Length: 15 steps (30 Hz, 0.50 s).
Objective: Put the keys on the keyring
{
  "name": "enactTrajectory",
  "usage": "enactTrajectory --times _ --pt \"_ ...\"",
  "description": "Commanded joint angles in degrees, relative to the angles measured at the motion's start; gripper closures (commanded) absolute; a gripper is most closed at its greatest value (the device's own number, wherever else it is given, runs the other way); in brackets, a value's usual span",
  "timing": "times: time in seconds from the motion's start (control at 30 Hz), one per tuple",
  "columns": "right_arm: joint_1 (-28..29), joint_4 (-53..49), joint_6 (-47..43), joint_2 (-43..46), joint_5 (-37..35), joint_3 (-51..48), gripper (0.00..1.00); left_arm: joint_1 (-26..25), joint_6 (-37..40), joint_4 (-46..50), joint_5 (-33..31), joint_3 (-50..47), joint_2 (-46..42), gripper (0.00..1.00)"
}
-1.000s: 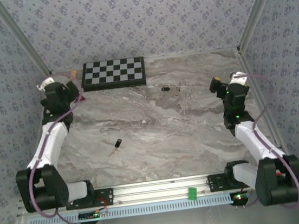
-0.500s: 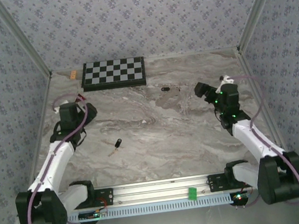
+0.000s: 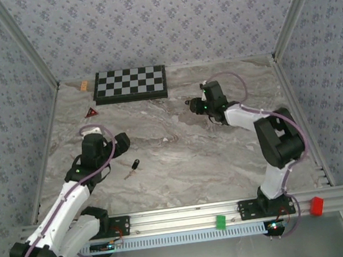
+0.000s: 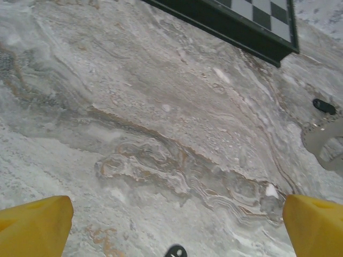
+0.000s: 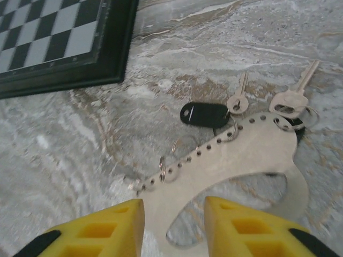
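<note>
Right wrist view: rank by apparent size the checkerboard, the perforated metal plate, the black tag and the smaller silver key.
1. Black-framed checkerboard and pale perforated metal plate: similar visible area; board cropped and farther, so unranked.
2. Black oval plastic tag.
3. Smaller silver key, thinner.

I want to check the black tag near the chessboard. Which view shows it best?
Right wrist: the black tag is close and sharp, its hole visible. Top external gives a dark speck; left wrist a small dark oval near its right edge.

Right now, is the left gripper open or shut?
Open. In the left wrist view the left gripper has its yellow fingers at opposite frame edges, nothing gripped between them.
</note>
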<state>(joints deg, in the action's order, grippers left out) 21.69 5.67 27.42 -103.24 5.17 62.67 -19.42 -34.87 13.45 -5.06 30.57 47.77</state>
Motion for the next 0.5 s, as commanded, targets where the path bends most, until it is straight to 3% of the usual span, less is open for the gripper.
enactTrajectory --times 0.0,0.23,0.47 --pt "0.19 -6.62 0.04 -5.64 -0.68 6.14 0.66 -1.09 1.78 2.15 1.47 -0.07 -3.14 0.0" --pt "0.62 -8.97 1.95 -13.41 1.56 11.71 0.67 -1.92 1.65 3.36 1.54 -0.16 -5.89 0.0" --pt "4.63 -12.03 0.08 -12.64 0.31 9.97 0.68 -2.11 2.09 4.52 1.64 0.35 -5.93 0.0"
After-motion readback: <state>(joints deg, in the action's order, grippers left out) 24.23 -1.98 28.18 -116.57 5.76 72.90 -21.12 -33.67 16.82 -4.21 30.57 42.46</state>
